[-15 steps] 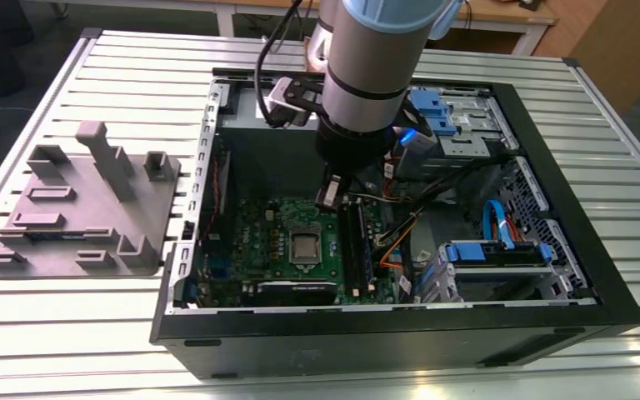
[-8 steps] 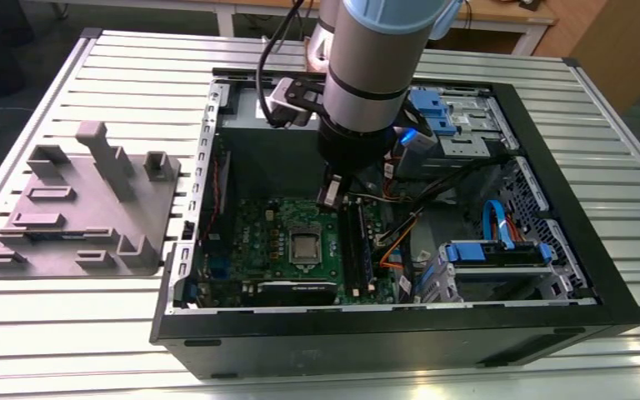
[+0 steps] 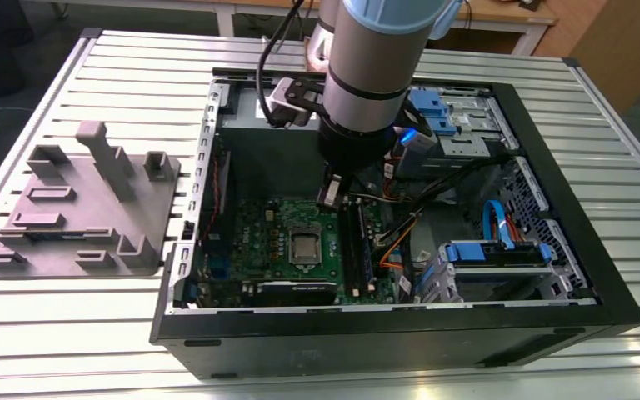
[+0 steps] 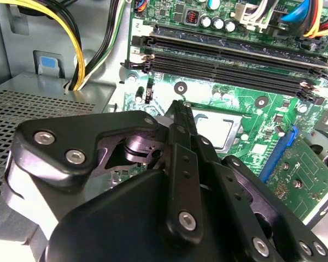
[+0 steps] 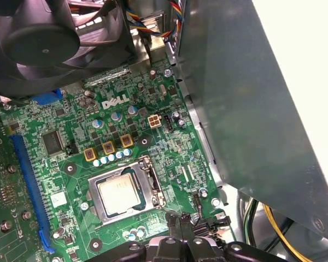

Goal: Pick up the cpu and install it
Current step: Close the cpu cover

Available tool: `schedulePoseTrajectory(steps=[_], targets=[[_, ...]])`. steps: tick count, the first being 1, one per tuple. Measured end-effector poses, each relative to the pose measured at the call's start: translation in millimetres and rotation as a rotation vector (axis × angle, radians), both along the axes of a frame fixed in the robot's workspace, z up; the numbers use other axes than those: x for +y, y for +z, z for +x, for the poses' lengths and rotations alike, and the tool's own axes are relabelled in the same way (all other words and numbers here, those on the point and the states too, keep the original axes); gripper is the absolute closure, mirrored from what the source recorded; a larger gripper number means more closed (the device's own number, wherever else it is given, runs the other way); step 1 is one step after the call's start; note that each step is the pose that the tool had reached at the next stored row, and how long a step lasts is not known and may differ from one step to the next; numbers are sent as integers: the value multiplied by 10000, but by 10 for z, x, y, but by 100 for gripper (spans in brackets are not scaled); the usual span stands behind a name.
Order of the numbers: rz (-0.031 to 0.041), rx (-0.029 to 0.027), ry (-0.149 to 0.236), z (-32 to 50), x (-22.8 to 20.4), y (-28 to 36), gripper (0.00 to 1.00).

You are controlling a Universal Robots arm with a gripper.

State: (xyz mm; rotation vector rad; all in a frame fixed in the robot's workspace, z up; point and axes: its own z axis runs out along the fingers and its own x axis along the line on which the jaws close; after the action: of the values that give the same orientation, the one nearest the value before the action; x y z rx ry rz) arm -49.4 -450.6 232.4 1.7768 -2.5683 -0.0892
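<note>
From where I stand, the arm's thick body hides much of the open computer case [image 3: 409, 329] in the exterior view. In the second wrist view the tool [image 4: 177, 105] covers one side of the cpu [image 4: 218, 128]. Its fingers look pressed together, pinching nothing, just above the motherboard [image 5: 169, 136] beside the socket. One cpu lies flat inside the socket frame [image 5: 153, 184], apart from the tool. One black fan [image 5: 38, 38] is cut off at the edge. One grey tray [image 3: 76, 217] sits on the counter [image 3: 76, 333].
</note>
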Motion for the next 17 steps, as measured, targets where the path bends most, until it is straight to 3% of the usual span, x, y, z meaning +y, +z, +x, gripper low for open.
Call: schedulePoseTrajectory(steps=[5, 10, 17], targets=[[-1, 0, -1, -1, -3, 0, 90], [42, -10, -2, -28, -88, 0, 90], [59, -116, 0, -170, -166, 0, 90]])
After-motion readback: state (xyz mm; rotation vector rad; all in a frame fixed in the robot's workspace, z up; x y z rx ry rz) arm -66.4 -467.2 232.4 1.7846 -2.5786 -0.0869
